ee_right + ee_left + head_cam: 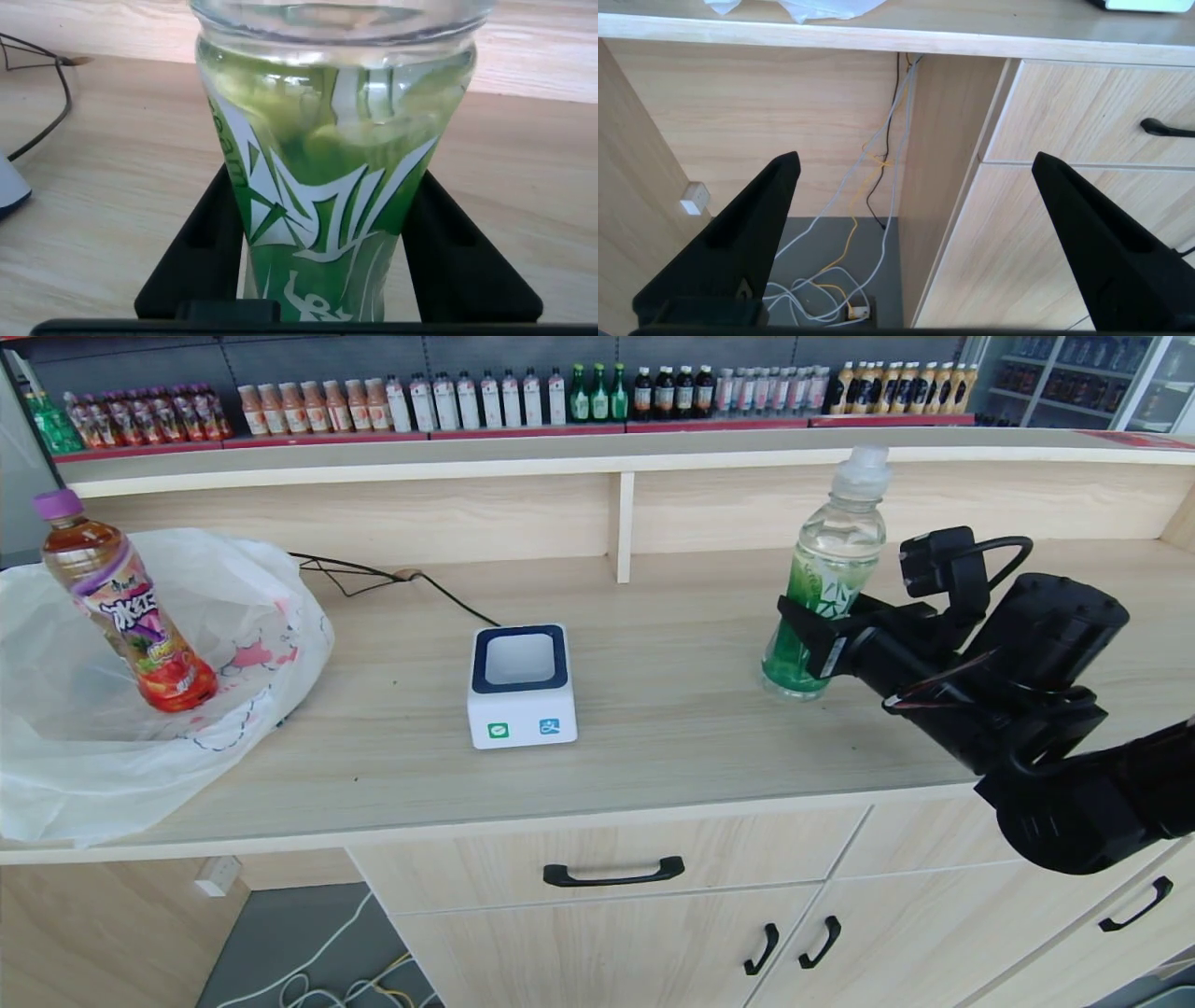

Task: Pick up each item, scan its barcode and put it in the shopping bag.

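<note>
A green-labelled clear bottle with a white cap stands upright on the right part of the wooden counter. My right gripper is shut on its lower half; in the right wrist view the black fingers press both sides of the green bottle. A red tea bottle with a purple cap leans inside the white shopping bag at the counter's left end. The white barcode scanner sits mid-counter. My left gripper hangs open below the counter edge, holding nothing.
A black cable runs from the scanner to the back wall. A raised wooden ledge borders the counter's rear. Drawers with black handles lie below. Loose cables lie on the floor under the counter.
</note>
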Robot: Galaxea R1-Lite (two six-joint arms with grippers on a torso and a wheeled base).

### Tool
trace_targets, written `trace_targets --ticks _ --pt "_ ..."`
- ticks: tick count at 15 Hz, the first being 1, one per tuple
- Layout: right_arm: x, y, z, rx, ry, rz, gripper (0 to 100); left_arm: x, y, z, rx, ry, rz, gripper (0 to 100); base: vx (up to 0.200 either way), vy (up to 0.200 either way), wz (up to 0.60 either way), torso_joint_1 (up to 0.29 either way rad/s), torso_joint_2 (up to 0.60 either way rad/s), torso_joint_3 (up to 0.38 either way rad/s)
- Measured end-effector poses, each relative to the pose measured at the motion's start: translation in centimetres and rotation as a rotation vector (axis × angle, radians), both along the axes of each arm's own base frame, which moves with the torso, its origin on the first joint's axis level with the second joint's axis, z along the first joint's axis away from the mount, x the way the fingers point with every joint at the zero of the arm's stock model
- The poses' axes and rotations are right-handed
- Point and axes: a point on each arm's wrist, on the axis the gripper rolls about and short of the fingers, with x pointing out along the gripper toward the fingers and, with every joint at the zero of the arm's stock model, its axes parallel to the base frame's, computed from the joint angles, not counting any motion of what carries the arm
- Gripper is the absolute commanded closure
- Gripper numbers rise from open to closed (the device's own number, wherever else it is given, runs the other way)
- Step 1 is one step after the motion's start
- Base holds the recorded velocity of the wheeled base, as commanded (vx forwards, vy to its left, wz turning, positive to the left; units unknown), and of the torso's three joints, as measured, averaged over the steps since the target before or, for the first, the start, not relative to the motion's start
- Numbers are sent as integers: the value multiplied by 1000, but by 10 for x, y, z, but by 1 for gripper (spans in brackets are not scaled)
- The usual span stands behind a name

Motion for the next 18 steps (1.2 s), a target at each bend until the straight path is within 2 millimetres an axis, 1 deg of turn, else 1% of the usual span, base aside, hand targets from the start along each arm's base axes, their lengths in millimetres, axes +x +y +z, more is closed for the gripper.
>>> trace_targets --ticks 6,12,16,18 --pt "-11 -3 8 4 -26 18 100 0 0 0 0 0 0 0 0 0 0 0 0 0" --pt "-17 -5 16 15 -47 19 100 0 0 0 1 0 0 0 0 0 0 0 0 0" --pt "-18 -5 14 14 -44 20 100 0 0 0 0 0 0 0 0 0 0 0 0 0" --pt "-19 -6 9 8 -26 19 100 0 0 0 0 0 0 0 0 0 0 0 0 0"
